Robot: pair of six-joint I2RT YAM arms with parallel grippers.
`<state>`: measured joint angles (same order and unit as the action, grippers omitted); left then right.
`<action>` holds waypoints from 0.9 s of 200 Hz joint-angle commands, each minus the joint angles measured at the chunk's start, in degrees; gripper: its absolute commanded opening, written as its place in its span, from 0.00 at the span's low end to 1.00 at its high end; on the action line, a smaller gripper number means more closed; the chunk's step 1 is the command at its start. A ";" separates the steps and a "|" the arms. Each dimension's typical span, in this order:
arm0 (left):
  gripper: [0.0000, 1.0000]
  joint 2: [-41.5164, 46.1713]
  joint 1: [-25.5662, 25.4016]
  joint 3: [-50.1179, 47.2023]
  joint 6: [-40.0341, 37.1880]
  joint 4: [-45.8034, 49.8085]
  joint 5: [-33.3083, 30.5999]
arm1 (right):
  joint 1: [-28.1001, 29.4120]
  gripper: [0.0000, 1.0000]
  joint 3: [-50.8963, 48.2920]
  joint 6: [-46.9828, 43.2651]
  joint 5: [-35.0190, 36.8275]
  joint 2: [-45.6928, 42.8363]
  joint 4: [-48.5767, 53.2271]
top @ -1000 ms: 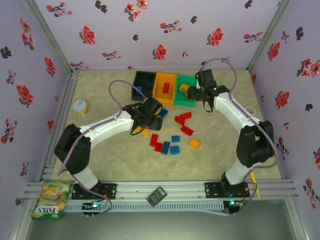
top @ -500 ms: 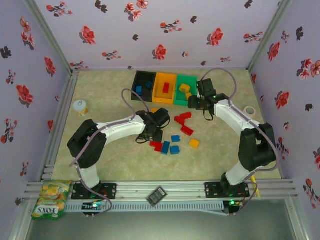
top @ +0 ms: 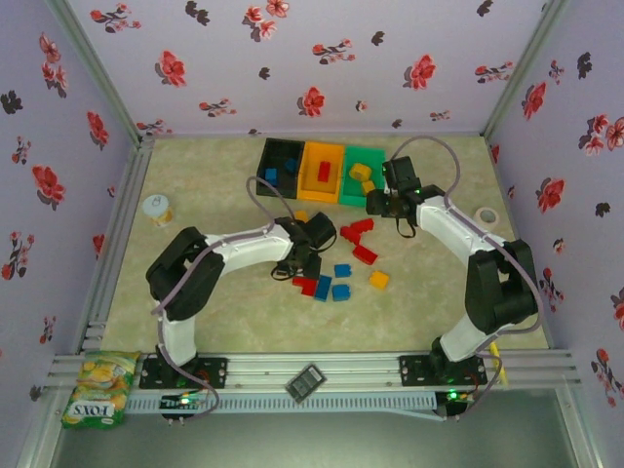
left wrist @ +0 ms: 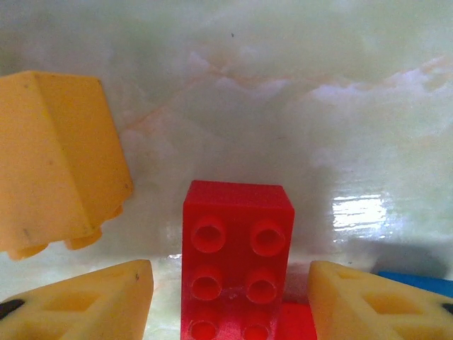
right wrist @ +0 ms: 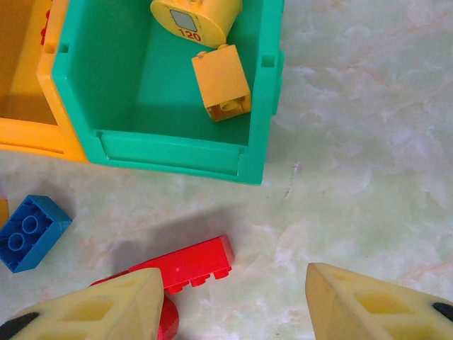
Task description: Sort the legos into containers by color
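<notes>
Table point(top: 224, 322) first: three bins in a row at its 12 o'clock, black bin point(top: 264, 166), orange bin point(top: 319, 196), green bin point(top: 357, 202), touching side to side. Loose legos point(top: 336, 278), red, blue and yellow-orange, lie at 6 o'clock of the bins, mid-table. My left pincer point(left wrist: 230, 273) is down in that pile, fingers apart, straddling a red brick point(left wrist: 237, 248) studs up, a gap on each side, not gripping. A yellow-orange brick point(left wrist: 60, 163) sits at the red one's 10 o'clock. My right pincer point(right wrist: 235, 273) hangs at 5 o'clock of the green bin, fingers spread with nothing between them, a red oblong brick point(right wrist: 191, 262) just beside its left finger. In the green bin lies a yellow-orange block point(right wrist: 221, 81).
</notes>
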<state>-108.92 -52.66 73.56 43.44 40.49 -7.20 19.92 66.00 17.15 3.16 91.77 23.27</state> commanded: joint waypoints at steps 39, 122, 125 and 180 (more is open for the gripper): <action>0.50 -2.82 -0.35 3.14 1.01 0.30 -0.71 | 0.47 0.56 -1.40 0.69 1.10 -0.37 -0.70; 0.34 -4.39 0.89 10.63 -2.60 2.61 -5.94 | 0.60 0.56 -2.76 1.02 2.11 -2.45 -0.73; 0.34 -4.51 1.16 11.51 -3.08 2.70 -6.12 | 0.61 0.55 -2.84 1.02 2.11 -2.54 -0.81; 0.34 -9.48 6.75 29.82 -11.91 3.56 -8.75 | 1.89 0.56 -5.57 1.77 4.22 -5.04 -0.15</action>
<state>-114.98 -48.64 95.98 37.17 42.48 -12.78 20.95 61.84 17.19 4.86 89.01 22.74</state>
